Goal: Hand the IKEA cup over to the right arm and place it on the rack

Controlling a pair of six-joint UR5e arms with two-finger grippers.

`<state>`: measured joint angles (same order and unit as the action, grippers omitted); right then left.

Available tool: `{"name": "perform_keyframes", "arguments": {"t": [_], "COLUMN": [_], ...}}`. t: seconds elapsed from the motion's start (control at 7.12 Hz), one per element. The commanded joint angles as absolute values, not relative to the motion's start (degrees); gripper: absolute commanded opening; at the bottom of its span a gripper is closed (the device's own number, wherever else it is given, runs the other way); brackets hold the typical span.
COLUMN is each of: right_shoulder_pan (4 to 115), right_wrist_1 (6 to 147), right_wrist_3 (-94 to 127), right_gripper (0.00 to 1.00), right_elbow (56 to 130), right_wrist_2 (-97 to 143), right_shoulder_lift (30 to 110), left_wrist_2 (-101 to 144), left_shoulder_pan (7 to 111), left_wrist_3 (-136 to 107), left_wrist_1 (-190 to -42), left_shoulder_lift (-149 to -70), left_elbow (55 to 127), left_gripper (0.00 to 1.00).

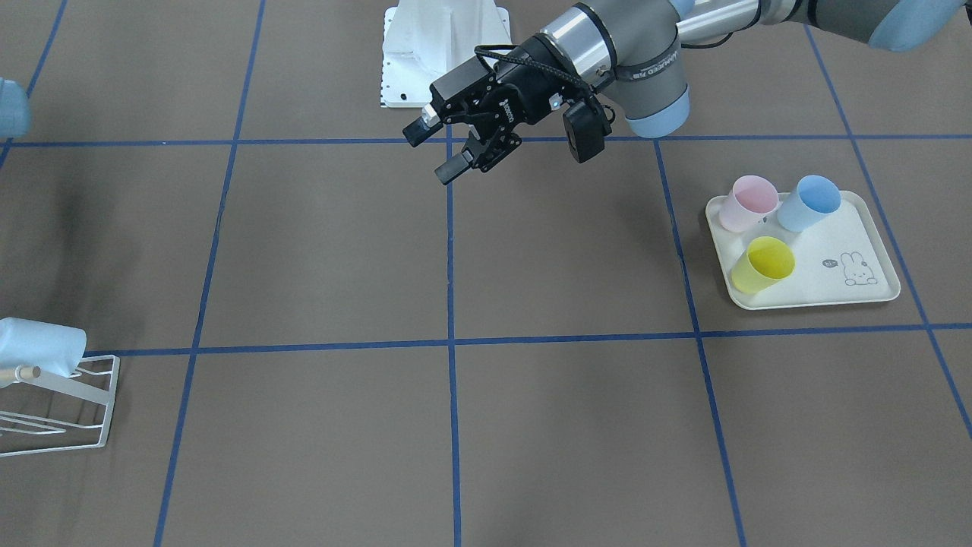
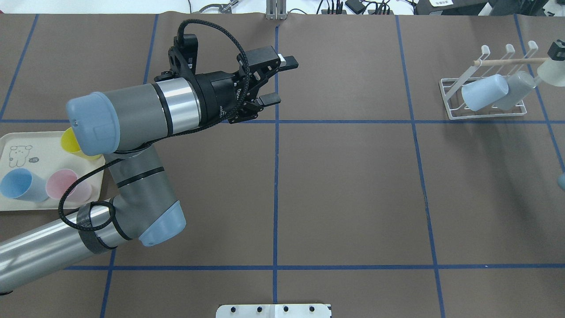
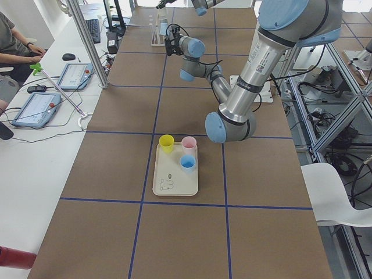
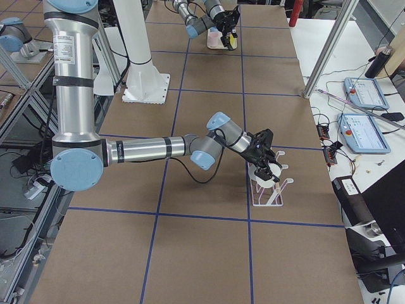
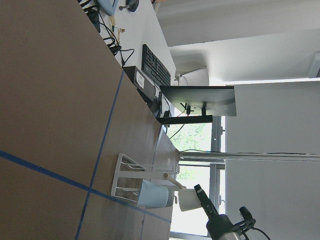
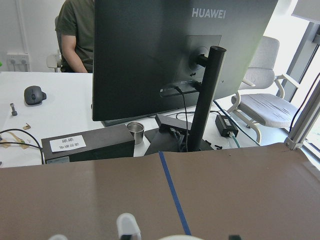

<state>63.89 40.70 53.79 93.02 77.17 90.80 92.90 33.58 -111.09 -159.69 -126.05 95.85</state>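
Brown worktop (image 2: 353,198) with a blue tape grid. Desks, a monitor (image 6: 175,55) and a seated person lie beyond the far edge.

Left gripper (image 2: 282,81): over mid-table, jaws spread, nothing between them.

Right gripper (image 4: 266,166): at the white wire rack (image 2: 485,116), far right end of the worktop. A pale cup (image 2: 552,73) sits at its tips, by the free end of the wooden-tipped peg (image 2: 507,62). I take this to be the task's cup. The left wrist view shows a black finger (image 5: 202,196) lying along the cup's wall. Cannot tell whether the jaws are pinching it or have parted from it.

Also on the rack: a light blue cup (image 2: 484,92) and a grey cup (image 2: 514,90), lying side by side, tilted.

Cream tray (image 1: 828,289) with a rabbit print, on the left arm's side: holds a yellow cup (image 1: 763,264), a pink cup (image 1: 749,202) and a blue cup (image 1: 809,202).

Judgement, stage: hand-over is done; the cup is at the rack, either going onto the peg or just on it.

Judgement, handling: looks like a light, stiff plastic tumbler, not fragile.
- The wall is smooth and tapered, so it may slide toward the narrow end under a squeeze.
- Best hold is across the body near the base, one jaw each side.
- That leaves the mouth free for the peg.
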Motion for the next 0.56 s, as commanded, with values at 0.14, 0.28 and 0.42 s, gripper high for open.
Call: {"name": "perform_keyframes", "arguments": {"t": [0.14,0.28,0.42], "right_shoulder_pan": [63.9,63.9,63.9], "right_wrist_1": [40.6,40.7,40.6], "right_wrist_3": [53.9,54.0,54.4], "right_gripper": [0.0,0.0,0.0], "right_elbow": [92.7,92.6,92.7], "right_wrist_2": [77.3,77.3,77.3], "right_shoulder_lift": [91.1,91.2,91.4], "left_wrist_2": [92.9,92.9,92.9], "left_shoulder_pan": [33.5,33.6,33.6], "left_wrist_3": [-111.1,-111.1,-111.1], "left_wrist_1": [-159.7,-159.7,-159.6], "left_shoulder_lift": [-126.1,-126.1,-126.1], "left_elbow": [96.0,96.0,96.0], "left_gripper": [0.99,0.99,0.99]}}
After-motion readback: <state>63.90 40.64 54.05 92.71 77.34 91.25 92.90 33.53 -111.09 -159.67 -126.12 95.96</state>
